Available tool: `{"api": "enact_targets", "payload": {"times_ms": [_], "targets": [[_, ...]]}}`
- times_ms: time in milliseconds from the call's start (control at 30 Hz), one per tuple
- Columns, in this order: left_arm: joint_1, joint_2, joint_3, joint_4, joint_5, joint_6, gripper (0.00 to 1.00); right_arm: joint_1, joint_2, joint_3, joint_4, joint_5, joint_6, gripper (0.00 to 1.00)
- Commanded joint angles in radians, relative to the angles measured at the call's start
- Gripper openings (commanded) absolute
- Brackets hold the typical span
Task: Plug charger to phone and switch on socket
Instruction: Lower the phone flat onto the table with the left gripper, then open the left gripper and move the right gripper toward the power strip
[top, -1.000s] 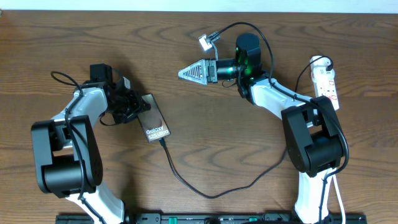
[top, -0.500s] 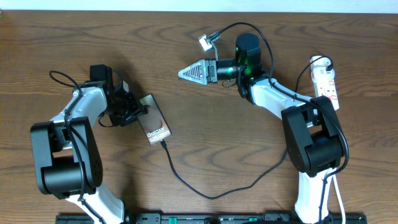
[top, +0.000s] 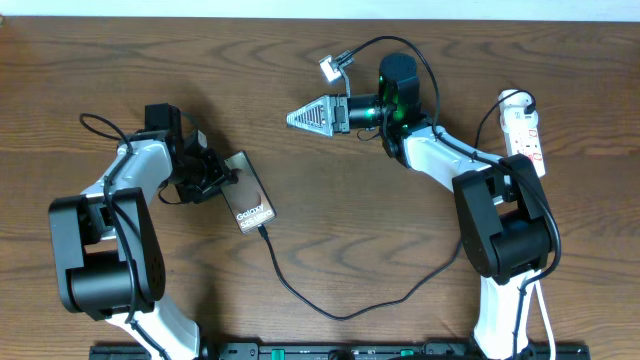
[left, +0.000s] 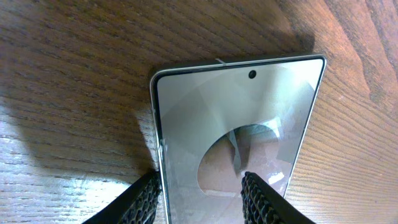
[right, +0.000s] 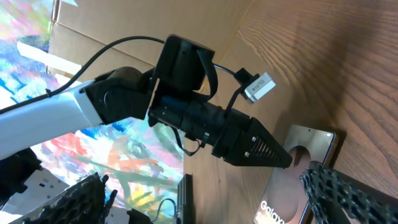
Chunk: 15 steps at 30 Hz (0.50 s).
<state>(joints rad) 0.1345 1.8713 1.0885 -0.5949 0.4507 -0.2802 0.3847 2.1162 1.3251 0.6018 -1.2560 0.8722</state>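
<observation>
The phone (top: 251, 198) lies slanted on the wooden table, its "Galaxy" lettering facing up. My left gripper (top: 218, 178) is part open at its upper end. In the left wrist view one finger (left: 144, 200) presses the phone's (left: 236, 106) left edge and the other rests on its glass face. The charger (top: 340, 314), a thin black cable, has its tip in the phone's lower end (top: 262, 231) and loops toward the right arm's base. My right gripper (top: 300, 117) hovers open over the table's middle with nothing in it. The socket (top: 527, 130) lies at the far right.
The right wrist view looks across at the left arm's gripper (right: 249, 146) and the phone (right: 298, 183). A small white camera sits on a bracket at the right gripper. A black rail (top: 330, 351) runs along the front edge.
The phone has shifted very slightly at the left gripper's fingers. The right arm has not moved.
</observation>
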Motion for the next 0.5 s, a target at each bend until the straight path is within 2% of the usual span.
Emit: {"api": "enact_targets", "payload": {"times_ms": [0,233,433,467], "targets": [[0.013,-0.007,0.001,-0.007,-0.127,0.014,0.46,0.004,0.001,0.007,-0.001,0.008,-0.016,0.99],[0.023,-0.179,0.006,-0.006,-0.07,0.014,0.58,0.004,0.001,0.007,-0.001,0.008,-0.017,0.99],[0.023,-0.398,0.007,0.035,0.201,0.013,0.69,0.004,0.001,0.007,-0.001,0.003,-0.016,0.99],[0.023,-0.449,0.007,0.051,0.261,0.013,0.74,0.004,0.001,0.007,0.0,-0.011,-0.012,0.99]]}}
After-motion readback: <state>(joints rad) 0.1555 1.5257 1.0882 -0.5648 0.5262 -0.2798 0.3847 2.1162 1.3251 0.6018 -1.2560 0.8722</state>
